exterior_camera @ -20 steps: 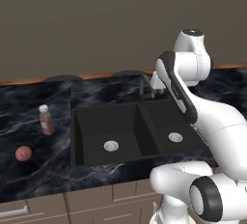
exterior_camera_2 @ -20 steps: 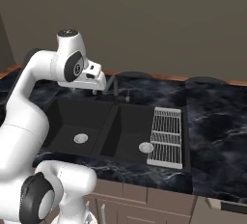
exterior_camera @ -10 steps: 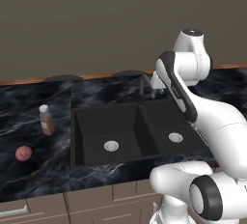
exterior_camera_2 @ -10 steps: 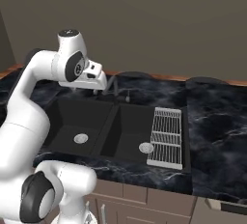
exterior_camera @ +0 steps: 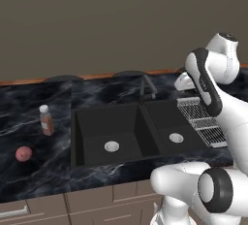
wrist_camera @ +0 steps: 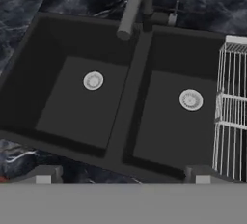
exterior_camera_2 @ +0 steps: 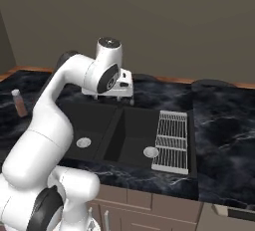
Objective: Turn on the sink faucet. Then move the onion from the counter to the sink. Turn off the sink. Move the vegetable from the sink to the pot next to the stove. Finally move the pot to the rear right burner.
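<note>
Hovering above the sink [wrist_camera: 72,102] with fingers [wrist_camera: 43,175] spread apart and holding nothing, the gripper [wrist_camera: 123,177] faces the sink faucet [wrist_camera: 132,6], presumably to turn it on first, while the onion [exterior_camera: 23,153] waits on the desk [exterior_camera: 29,180], far left.

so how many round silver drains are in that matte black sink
2: one round silver drain in the left basin of the matte black double sink, the other in the right basin beside the silver wire rack.
</note>
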{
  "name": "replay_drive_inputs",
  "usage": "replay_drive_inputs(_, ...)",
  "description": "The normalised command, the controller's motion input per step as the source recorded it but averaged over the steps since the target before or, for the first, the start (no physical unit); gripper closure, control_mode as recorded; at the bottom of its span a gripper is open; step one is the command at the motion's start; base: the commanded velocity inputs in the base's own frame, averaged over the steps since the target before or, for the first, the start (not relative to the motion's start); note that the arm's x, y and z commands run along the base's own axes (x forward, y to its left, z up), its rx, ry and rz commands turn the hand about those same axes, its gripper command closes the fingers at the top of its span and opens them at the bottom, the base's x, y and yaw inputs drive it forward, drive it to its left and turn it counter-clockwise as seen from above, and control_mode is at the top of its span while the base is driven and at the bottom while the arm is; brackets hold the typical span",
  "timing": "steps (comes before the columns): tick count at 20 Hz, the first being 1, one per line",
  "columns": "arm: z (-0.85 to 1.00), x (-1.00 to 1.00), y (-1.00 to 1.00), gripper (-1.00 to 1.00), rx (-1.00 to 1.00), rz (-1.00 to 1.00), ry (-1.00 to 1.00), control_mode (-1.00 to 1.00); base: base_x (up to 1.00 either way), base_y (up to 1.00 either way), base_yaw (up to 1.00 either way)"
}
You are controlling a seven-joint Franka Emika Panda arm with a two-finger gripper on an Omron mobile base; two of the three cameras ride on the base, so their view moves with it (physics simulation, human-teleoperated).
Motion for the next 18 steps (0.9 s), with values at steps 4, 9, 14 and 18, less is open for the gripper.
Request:
replay_drive_inputs(4, -0.19, 0.14, -0.73, -1.00, 0.13, 0.38, -0.08, -1.00, 0.00, 0.00, 0.00)
replay_drive_inputs(9, -0.32, 0.51, -0.27, -1.00, 0.13, 0.41, -0.09, -1.00, 0.00, 0.00, 0.00)
replay_drive_inputs(14, -0.37, 0.29, -0.06, -1.00, 0.13, 0.36, -0.09, -1.00, 0.00, 0.00, 0.00)
replay_drive_inputs(18, -0.31, 0.19, 0.00, -1.00, 0.10, 0.33, -0.14, -1.00, 0.00, 0.00, 0.00)
